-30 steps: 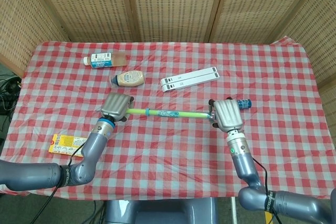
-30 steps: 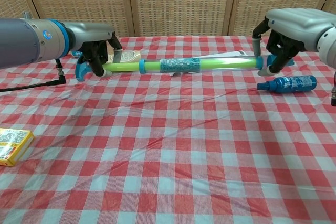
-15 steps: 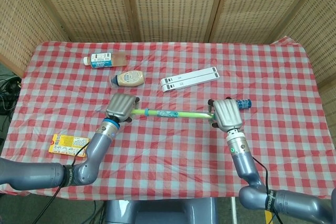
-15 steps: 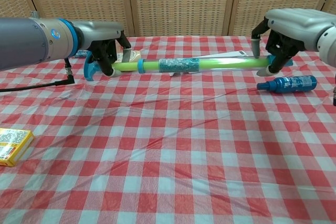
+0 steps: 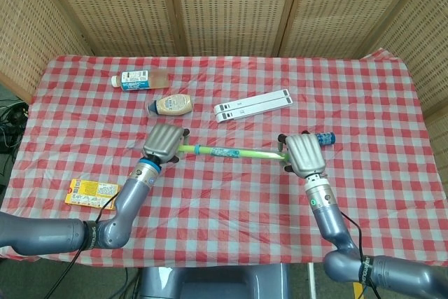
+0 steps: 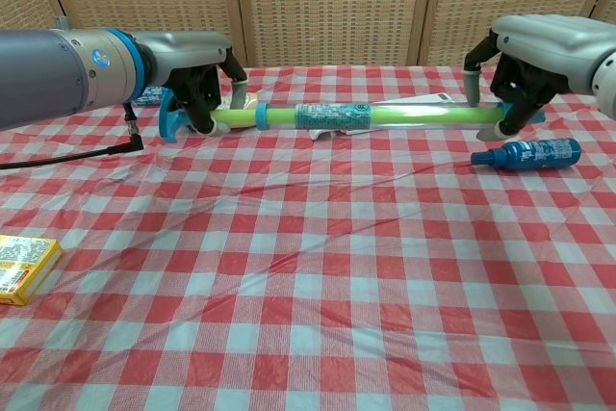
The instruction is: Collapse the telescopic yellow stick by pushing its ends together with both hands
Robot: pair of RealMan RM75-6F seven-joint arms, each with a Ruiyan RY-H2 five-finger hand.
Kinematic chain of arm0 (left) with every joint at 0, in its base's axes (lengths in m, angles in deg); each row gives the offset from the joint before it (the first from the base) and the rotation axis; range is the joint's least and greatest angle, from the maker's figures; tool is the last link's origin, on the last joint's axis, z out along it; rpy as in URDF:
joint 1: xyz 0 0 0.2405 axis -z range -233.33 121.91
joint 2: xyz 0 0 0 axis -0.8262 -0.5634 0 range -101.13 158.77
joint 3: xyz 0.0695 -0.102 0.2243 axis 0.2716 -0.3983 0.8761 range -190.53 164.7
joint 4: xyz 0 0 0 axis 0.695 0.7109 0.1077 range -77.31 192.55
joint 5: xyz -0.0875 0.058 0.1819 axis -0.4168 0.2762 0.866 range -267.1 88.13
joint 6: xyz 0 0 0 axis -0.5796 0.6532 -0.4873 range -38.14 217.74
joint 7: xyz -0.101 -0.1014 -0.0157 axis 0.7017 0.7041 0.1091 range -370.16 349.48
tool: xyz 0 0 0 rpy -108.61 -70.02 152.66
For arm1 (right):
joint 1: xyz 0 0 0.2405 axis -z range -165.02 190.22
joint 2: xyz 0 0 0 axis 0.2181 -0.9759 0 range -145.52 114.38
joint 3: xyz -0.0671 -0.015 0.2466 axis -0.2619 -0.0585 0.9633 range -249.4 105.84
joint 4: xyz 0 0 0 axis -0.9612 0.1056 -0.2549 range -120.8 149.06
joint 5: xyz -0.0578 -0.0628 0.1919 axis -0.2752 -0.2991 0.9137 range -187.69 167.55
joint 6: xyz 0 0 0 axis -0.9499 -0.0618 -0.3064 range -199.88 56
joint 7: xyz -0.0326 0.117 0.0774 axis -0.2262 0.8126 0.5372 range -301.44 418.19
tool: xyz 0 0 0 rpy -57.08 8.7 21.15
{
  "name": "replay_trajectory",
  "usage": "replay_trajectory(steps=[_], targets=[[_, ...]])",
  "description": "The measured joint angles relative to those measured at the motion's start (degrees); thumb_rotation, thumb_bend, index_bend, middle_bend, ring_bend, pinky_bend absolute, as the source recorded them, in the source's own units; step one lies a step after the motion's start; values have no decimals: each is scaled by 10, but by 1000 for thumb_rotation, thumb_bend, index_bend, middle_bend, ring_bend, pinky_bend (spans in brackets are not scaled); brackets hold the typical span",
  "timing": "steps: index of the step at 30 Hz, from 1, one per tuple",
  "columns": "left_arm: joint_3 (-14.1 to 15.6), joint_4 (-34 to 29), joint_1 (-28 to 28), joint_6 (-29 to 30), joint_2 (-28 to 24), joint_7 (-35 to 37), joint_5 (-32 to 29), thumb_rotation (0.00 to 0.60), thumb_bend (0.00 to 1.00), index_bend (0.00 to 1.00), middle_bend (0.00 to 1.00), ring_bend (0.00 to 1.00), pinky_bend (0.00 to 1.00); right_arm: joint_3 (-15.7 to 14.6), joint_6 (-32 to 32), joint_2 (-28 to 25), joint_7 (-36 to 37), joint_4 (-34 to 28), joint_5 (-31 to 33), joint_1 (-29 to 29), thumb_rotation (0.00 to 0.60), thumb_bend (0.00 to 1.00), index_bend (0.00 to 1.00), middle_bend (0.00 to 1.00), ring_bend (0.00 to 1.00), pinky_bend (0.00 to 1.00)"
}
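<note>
The yellow-green telescopic stick [image 6: 404, 115] [image 5: 245, 152], with blue collars and a patterned band near its middle, hangs level above the checked cloth. My left hand [image 6: 192, 69] [image 5: 163, 143] grips its left end, where a blue end piece shows below the fingers. At the other end my right hand [image 6: 525, 55] [image 5: 303, 154] holds the stick, fingers curled over it. The left section of the stick looks short.
A blue bottle [image 6: 527, 153] lies on the cloth just under the right hand. Behind the stick lie a sauce bottle [image 5: 170, 105], a drink bottle [image 5: 140, 79] and a white flat box [image 5: 252, 105]. A yellow box [image 6: 21, 267] sits near the front left edge.
My left hand has moved rightward along the stick's line, and the yellow section beside it has grown shorter. The right hand has stayed almost still.
</note>
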Motion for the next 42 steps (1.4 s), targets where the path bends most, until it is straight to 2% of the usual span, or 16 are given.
replay_trajectory(steps=[2,5,8,10,13,20,24,26,28,34,37,42], targets=[[0,-4,-1,0,-3,0,-6,600,446,423,487,491,427,-3,-3,-4,5,3,-3,2,600,410,499,787,786,385],[1,-12,-3,-1,-10,0,-16,600,430,334,296,327,284,-7,-9,-10,2,2,4,3,600,387,359,506,554,221],[3,-20,-6,-1,-18,1,-25,600,420,245,143,164,156,-11,-14,-16,-8,0,20,5,600,360,268,317,366,139],[5,-26,-10,-1,-23,5,-26,600,416,178,79,70,87,-14,-17,-20,-15,-3,35,7,600,340,211,191,223,57],[10,-32,-18,1,-27,14,-18,600,413,134,41,14,35,-21,-20,-26,-23,-7,51,10,600,331,165,96,124,13],[25,-60,-55,23,-41,56,39,600,410,118,27,13,10,-40,7,-38,-8,-13,24,36,600,324,133,10,37,0],[47,-79,-95,58,-54,88,114,600,399,94,8,7,0,-61,31,-47,19,-17,-18,62,600,309,90,0,0,0],[60,-85,-115,79,-60,100,151,600,366,41,0,1,0,-73,45,-51,38,-18,-44,77,600,280,46,0,0,0],[77,-91,-142,112,-66,112,197,600,337,12,0,0,0,-86,60,-56,63,-18,-68,94,600,237,5,0,0,0],[142,-89,-240,239,-76,127,328,600,234,0,0,0,0,-126,116,-63,163,7,-156,154,600,179,0,0,0,0],[174,-80,-290,290,-76,122,367,600,202,0,0,0,0,-144,143,-64,210,34,-188,186,600,169,0,0,0,0],[200,-61,-353,343,-76,112,398,600,157,0,0,0,0,-157,173,-66,255,66,-211,222,600,151,0,0,0,0]])
